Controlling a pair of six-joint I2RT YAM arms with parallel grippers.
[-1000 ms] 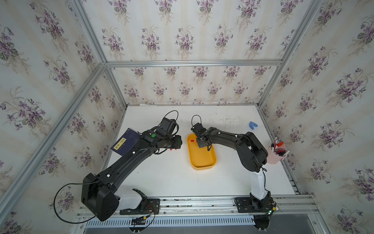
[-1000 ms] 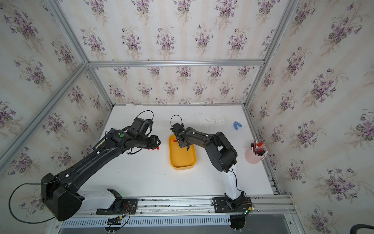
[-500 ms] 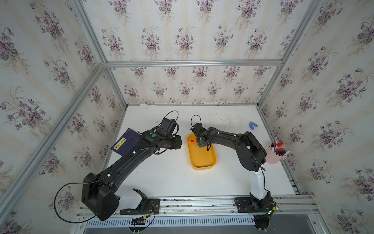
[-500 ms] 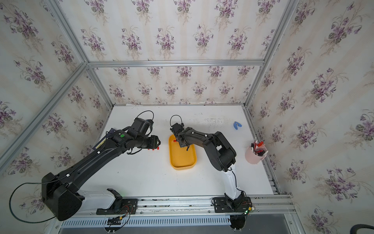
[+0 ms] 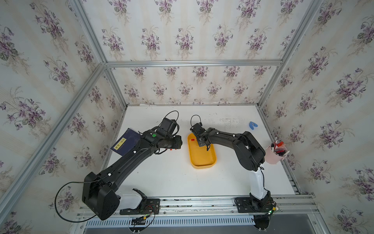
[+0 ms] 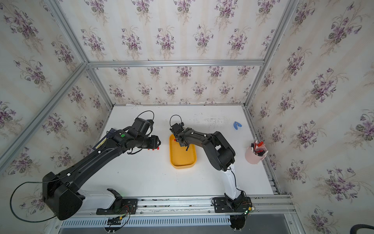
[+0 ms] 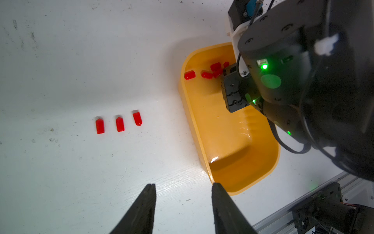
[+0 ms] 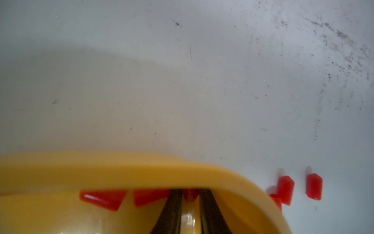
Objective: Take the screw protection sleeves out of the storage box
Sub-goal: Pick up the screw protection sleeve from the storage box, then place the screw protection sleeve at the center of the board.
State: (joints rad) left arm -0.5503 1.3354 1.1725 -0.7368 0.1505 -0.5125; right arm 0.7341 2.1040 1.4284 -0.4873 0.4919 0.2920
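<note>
Reaching with the right gripper point(image 8: 190, 191) into the far end of the shallow yellow-orange plastic storage box point(image 5: 202, 166), near the middle of the white tabletop point(image 5: 172, 182). Pinching one tiny bright red cylindrical plastic screw protection sleeve point(image 8: 189, 196) between narrowly set fingertips, close against the end wall. Lying loose on the box floor beside that grip, all at the same end: further screw protection sleeves point(image 7: 189, 75). Hovering with the left gripper point(image 7: 183, 185) well above the tabletop just left of the box; parted wide, holding nothing. Set in a row on the tabletop outside the box, near its left wall: three more screw protection sleeves point(image 7: 120, 124). Elsewhere: dark navy rectangular booklet with yellow label point(image 5: 127, 142) partly hidden by the left arm, pink cup of pens point(image 5: 274, 157) at the right edge, small blue clip point(image 5: 252, 125) toward the far right corner
</note>
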